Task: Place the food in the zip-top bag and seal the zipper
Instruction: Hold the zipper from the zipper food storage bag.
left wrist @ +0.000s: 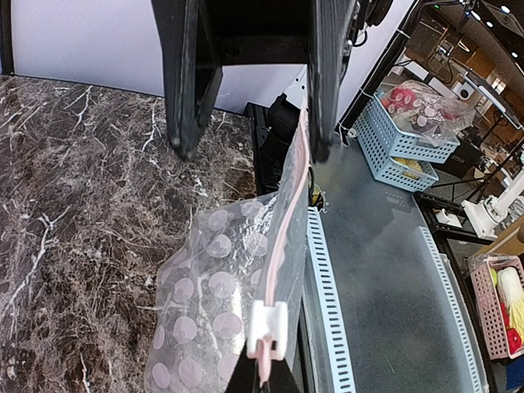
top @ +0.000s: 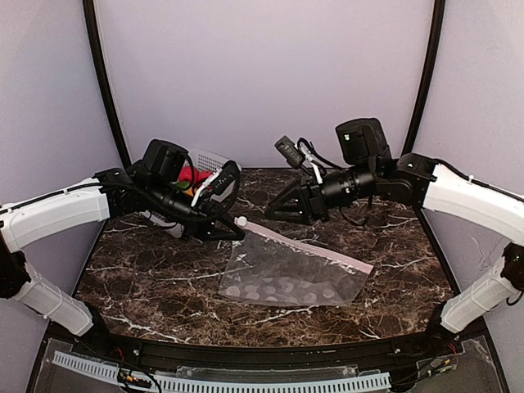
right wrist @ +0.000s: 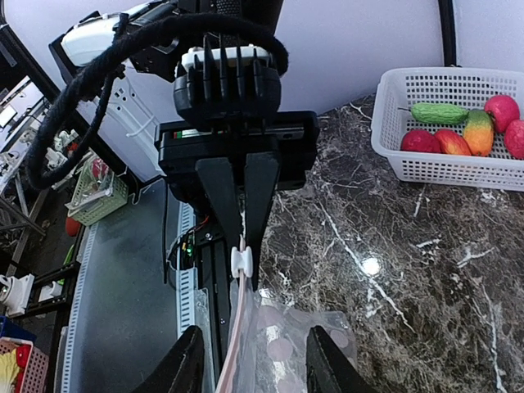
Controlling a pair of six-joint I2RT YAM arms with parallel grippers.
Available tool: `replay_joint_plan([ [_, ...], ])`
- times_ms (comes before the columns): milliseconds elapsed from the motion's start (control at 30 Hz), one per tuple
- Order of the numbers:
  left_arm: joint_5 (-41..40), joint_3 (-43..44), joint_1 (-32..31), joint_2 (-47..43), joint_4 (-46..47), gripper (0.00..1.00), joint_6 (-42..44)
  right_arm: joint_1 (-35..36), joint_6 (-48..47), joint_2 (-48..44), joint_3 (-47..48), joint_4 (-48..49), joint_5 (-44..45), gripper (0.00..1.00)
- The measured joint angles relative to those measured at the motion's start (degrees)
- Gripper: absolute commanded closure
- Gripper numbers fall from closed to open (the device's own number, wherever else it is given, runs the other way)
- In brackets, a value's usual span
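Top external view: the left end effector pinches the zipper beside its white slider tab; the right end effector hovers partly open, holding nothing. The zip-top bag hangs above mid-tabletop; the food sits in the white basket, back left.

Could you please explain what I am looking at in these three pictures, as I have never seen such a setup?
These are two robot arms bolted to a marble table. One picture looks down from above; the other two come from small cameras on each wrist. A clear dotted bag hangs above the table. The left arm's fingers are pinched on the zipper beside its white slider. The right arm's fingers are open on either side of the pink zipper strip, holding nothing. The toy food sits in a white basket at the back.
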Motion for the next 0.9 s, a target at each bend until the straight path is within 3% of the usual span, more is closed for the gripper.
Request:
replay_joint_plan([
  [567, -0.31, -0.17, 0.0, -0.68, 0.63, 0.99, -0.13, 4.79, 2.75, 7.45, 1.01, 8.52, -1.14, 0.75],
  [900, -0.52, -0.17, 0.0, -0.83, 0.66, 0.99, -0.13, 5.03, 4.09, 7.82, 1.01, 10.97, -1.11, 0.9],
])
